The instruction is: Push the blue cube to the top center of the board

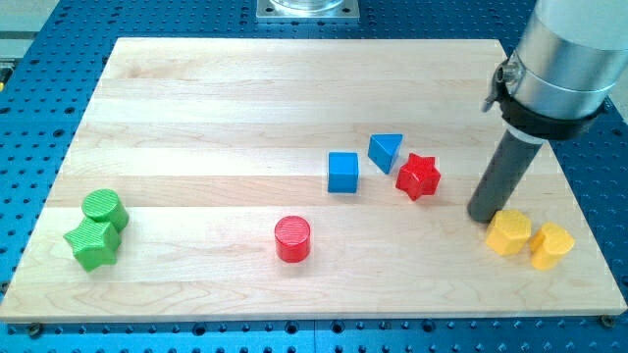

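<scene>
The blue cube (342, 172) sits a little right of the board's middle. A blue triangular block (387, 150) lies just to its upper right, and a red star block (418, 176) is right of that. My tip (484, 216) rests on the board at the view's right, well to the right of the blue cube and just left of a yellow block (510, 232). The rod rises to the grey arm at the view's top right.
A second yellow block (551, 244) lies beside the first near the right edge. A red cylinder (292, 238) stands below the centre. A green cylinder (105, 209) and a green star-like block (92, 243) sit at the lower left. The wooden board (245, 88) lies on a blue perforated table.
</scene>
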`<state>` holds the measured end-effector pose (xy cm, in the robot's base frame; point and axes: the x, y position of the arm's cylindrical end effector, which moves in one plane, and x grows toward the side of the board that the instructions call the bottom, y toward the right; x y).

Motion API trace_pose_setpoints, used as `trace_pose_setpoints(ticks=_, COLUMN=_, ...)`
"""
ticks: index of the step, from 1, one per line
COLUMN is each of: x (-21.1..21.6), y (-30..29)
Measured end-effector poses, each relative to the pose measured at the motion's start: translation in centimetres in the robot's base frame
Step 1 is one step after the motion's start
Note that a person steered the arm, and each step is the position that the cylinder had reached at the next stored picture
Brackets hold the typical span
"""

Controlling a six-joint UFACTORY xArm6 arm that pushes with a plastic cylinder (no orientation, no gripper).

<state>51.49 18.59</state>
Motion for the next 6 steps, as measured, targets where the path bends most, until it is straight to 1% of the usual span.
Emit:
trace_pose_setpoints(ticks=2, x=0.0, y=-0.4)
trace_pose_setpoints(ticks=3, x=-0.1, y=-2.6)
trace_pose_setpoints(ticks=5, x=-0.2, y=-9.9)
trace_pose_setpoints(ticks=6, x=-3.6, y=-12.7)
